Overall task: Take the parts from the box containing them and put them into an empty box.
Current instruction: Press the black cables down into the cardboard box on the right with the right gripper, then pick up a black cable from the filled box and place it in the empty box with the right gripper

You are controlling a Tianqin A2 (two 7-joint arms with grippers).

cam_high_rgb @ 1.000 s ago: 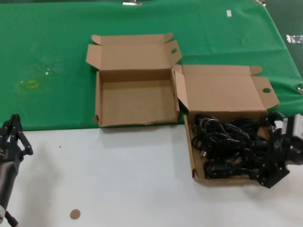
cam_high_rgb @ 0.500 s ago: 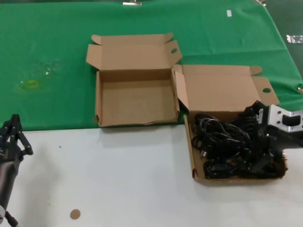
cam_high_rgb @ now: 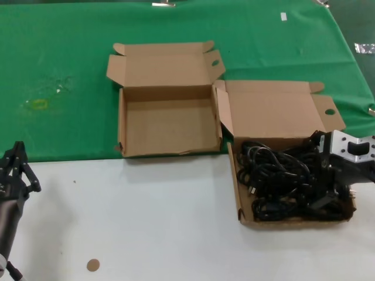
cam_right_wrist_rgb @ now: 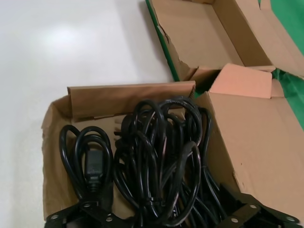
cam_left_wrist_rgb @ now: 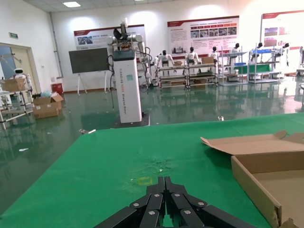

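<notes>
Reaching in over the right-hand wall of the full box [cam_high_rgb: 237,193], the right claw [cam_high_rgb: 326,190] sits low among the power cords [cam_high_rgb: 275,181], at the right end of the tangle. In the right wrist view its two black fingers [cam_right_wrist_rgb: 78,213] stand spread wide to either side of the coils [cam_right_wrist_rgb: 156,156], with the looped cords lying between them; whether they have closed on any cord cannot be told, and no cord is lifted clear of the pile.

The full box lies toward the bench's [cam_high_rgb: 146,222] right edge, mostly on the white near part, its straight-edged lid [cam_high_rgb: 275,111] folded back onto the green cloth [cam_high_rgb: 58,70]. The black cords fill its tray from wall to wall, with chunky plugs [cam_right_wrist_rgb: 93,166] showing among the loops.

The empty box [cam_high_rgb: 167,126] stands open on the green cloth, just beside the full box's lid on the left and farther back, its notched lid [cam_high_rgb: 164,64] raised behind the bare tray. The near corners of the two boxes come close together, as the right wrist view shows.

The left claw [cam_high_rgb: 16,170] is parked at the bench's near left edge, well apart from both boxes; in the left wrist view its fingers [cam_left_wrist_rgb: 164,199] meet at the tips, holding nothing. A small brown disc [cam_high_rgb: 92,265] lies on the white surface near the front edge.
</notes>
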